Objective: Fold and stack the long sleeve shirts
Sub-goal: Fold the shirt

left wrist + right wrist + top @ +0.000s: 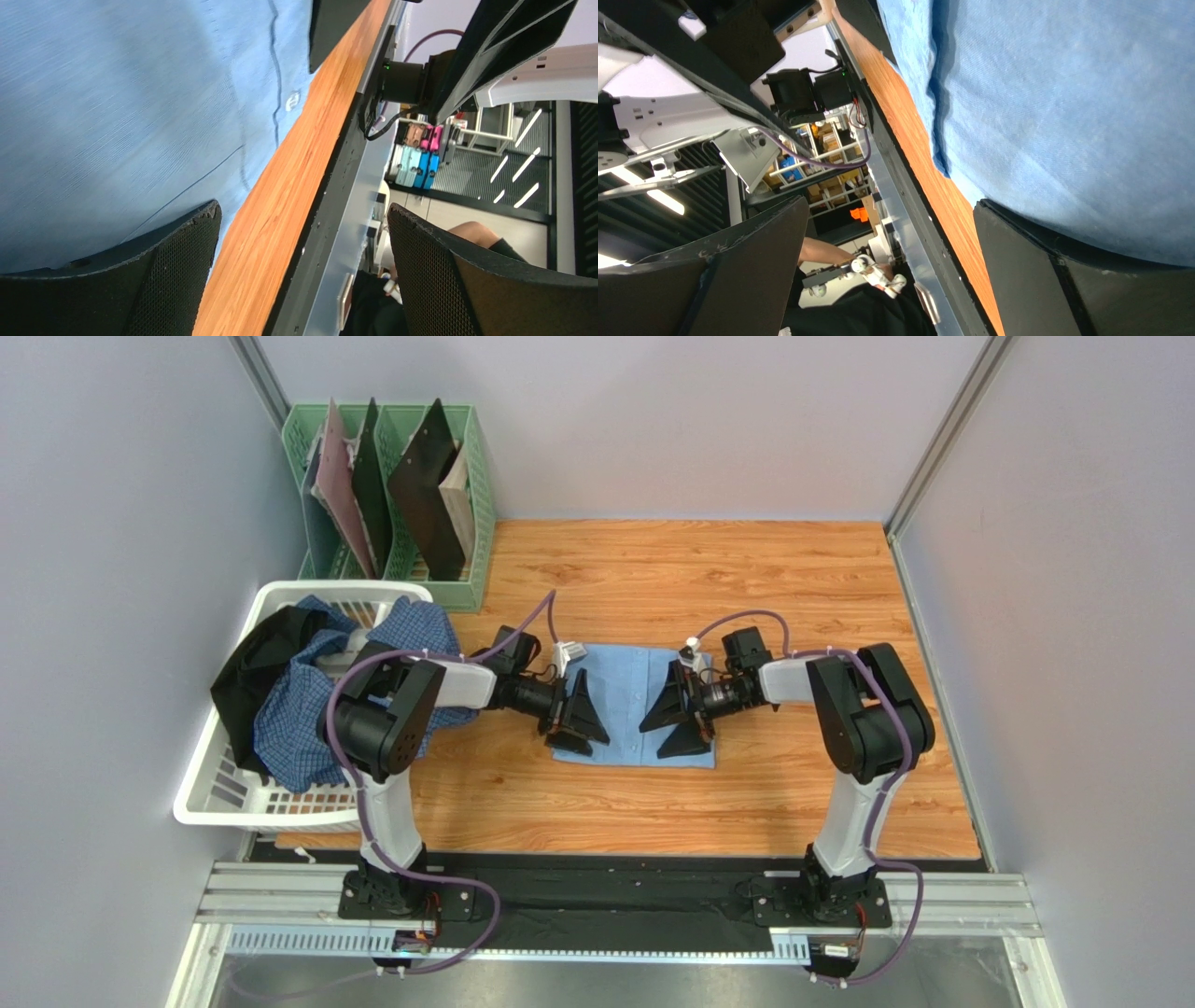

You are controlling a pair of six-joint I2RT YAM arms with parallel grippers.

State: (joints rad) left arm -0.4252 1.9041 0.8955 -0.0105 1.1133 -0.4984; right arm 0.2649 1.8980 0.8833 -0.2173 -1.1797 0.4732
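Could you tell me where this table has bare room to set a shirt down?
The table is bare behind the light blue shirt, from the green rack to the right wall, and in front of it between the arm bases. Crowded: the left, with the white basket and left arm, and the shirt itself, flanked by open jaws.

1. Left arm: up from its base at the near edge of the tabletop, elbow bent, forearm stretched rightward toward the middle.
2. Left hand: low over the tabletop, rolled onto its side, fingers spread wide.
3. Right arm: mirrored, up from the near edge, forearm stretched leftward.
4. Right hand: low, facing the left hand, near it but apart, fingers spread wide.
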